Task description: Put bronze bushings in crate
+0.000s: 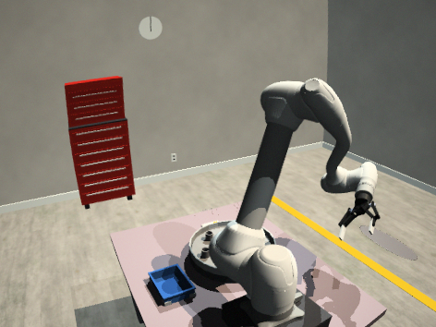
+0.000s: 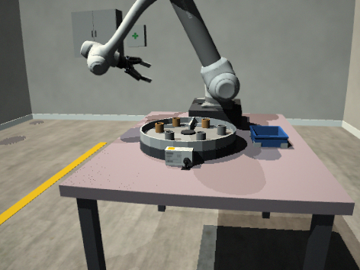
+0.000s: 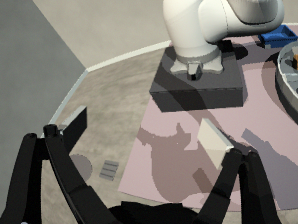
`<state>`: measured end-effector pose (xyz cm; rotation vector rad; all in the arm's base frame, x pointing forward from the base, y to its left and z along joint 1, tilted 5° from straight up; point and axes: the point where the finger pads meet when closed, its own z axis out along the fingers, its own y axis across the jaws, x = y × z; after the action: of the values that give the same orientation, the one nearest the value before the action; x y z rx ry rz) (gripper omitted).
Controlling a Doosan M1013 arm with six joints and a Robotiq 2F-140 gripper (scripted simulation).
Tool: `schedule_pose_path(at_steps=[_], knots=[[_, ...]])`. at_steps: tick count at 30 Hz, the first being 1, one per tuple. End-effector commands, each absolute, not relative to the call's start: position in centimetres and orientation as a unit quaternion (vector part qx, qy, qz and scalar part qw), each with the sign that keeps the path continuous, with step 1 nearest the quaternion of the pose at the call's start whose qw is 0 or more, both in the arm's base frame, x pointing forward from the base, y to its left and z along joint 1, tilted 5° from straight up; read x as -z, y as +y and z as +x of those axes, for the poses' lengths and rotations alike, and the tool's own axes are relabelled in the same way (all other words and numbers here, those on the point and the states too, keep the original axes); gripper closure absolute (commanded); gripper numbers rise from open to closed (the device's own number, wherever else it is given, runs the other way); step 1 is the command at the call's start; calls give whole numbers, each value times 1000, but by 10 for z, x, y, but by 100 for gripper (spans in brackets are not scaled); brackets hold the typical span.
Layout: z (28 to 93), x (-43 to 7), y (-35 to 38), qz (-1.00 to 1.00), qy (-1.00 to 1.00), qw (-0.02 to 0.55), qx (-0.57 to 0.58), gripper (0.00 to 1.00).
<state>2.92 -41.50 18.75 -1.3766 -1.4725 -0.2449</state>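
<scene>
The round turning table (image 2: 188,138) stands in the middle of the pink table. On it stand three bronze bushings (image 2: 159,127) (image 2: 175,122) (image 2: 205,123) toward the back and three grey bushings (image 2: 168,135) (image 2: 200,136) (image 2: 221,130) toward the front. The blue crate (image 2: 268,136) stands on the table to the right of the turning table and looks empty; it also shows in the top view (image 1: 171,283). My gripper (image 2: 142,72) is open and empty, high in the air beyond the table's left side, far from the bushings. It also shows in the top view (image 1: 357,224) and in the wrist view (image 3: 141,128).
The arm's base (image 2: 215,108) stands on a dark block at the back of the table. A control box (image 2: 180,156) sits on the turning table's front. A yellow floor line (image 2: 46,183) runs to the left. A red tool cabinet (image 1: 100,140) stands by the wall.
</scene>
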Motion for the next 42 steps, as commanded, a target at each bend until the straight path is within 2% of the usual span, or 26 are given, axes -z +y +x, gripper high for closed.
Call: schedule_pose_path(at_steps=[1, 22, 32, 34, 35, 42], knots=[[29, -188, -415, -576, -616, 527, 103, 0], [40, -186, -410, -585, -617, 519, 86, 0], [116, -175, -369, -654, -618, 437, -24, 0], [116, -175, -369, -654, -618, 437, -24, 0], [134, -172, -357, -670, -616, 412, -45, 0], [176, -166, -326, -710, -607, 348, -85, 0]])
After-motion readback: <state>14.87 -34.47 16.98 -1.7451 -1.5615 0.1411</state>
